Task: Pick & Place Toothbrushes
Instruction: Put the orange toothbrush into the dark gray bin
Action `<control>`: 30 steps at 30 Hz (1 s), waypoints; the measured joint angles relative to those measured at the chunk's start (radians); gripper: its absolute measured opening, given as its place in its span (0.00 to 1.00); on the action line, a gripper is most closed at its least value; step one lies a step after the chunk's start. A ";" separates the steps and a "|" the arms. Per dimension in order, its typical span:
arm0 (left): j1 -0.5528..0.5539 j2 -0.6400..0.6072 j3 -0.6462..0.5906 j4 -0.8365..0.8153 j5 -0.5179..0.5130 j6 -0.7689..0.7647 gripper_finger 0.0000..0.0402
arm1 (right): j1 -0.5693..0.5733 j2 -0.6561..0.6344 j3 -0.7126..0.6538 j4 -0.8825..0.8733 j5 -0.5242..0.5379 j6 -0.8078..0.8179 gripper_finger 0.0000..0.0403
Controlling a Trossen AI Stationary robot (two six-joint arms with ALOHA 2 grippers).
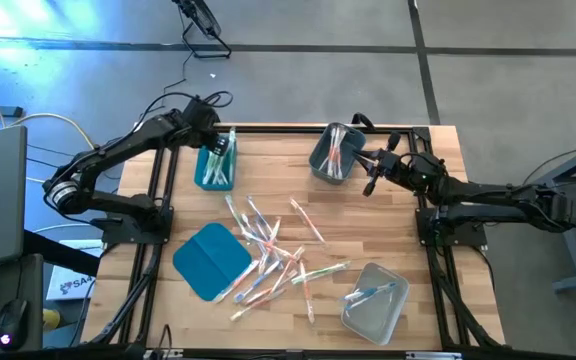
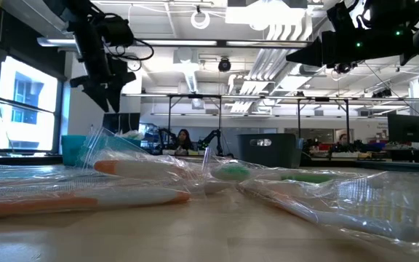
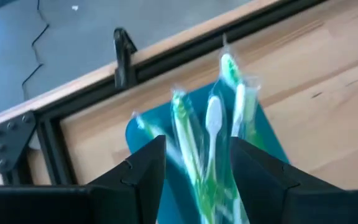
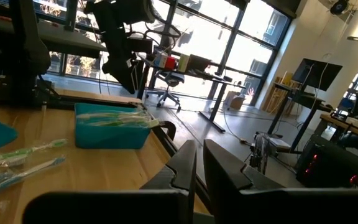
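Left gripper (image 3: 194,180) poised directly above the teal bin (image 1: 214,165) at the table's far left, fingers apart and empty, probably because a green-handled brush has just gone in with the other wrapped green ones (image 3: 191,134) standing there. Right gripper (image 1: 371,172) parked just beside the grey bin (image 1: 330,152) at the far right, fingers nearly together around nothing, seemingly waiting; pink-orange brushes (image 1: 334,157) inside that bin. Most toothbrushes (image 1: 273,255) spread loose at mid-table next to the flat teal lid (image 1: 210,260), blue ones (image 1: 370,293) in the clear bin (image 1: 376,303) at the near right — sorting by colour, by the look of it, with plenty left.
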 joint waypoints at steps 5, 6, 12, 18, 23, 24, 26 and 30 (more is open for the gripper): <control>-0.001 0.000 0.000 0.025 0.004 0.004 0.42 | 0.000 0.000 0.000 0.000 0.000 0.000 0.06; -0.002 0.000 0.000 0.025 0.004 0.009 0.40 | 0.000 0.000 0.000 0.000 0.000 0.000 0.06; -0.068 -0.014 -0.001 0.029 -0.004 0.053 0.24 | 0.000 0.000 0.000 0.000 0.000 0.000 0.06; -0.171 -0.084 -0.001 0.013 -0.069 0.140 0.03 | 0.000 0.000 0.000 0.000 0.000 0.000 0.06; -0.252 -0.163 -0.001 -0.056 -0.077 0.144 0.03 | 0.000 0.000 0.000 0.000 0.000 0.000 0.06; -0.273 -0.179 -0.001 -0.069 -0.079 0.134 0.03 | 0.000 0.000 0.000 0.000 0.000 0.000 0.06; -0.314 -0.206 -0.001 -0.088 -0.079 0.110 0.02 | 0.000 0.000 0.000 0.000 -0.001 0.000 0.06; -0.404 -0.258 -0.001 -0.090 -0.079 0.106 0.00 | 0.000 0.000 0.000 0.000 -0.002 0.001 0.06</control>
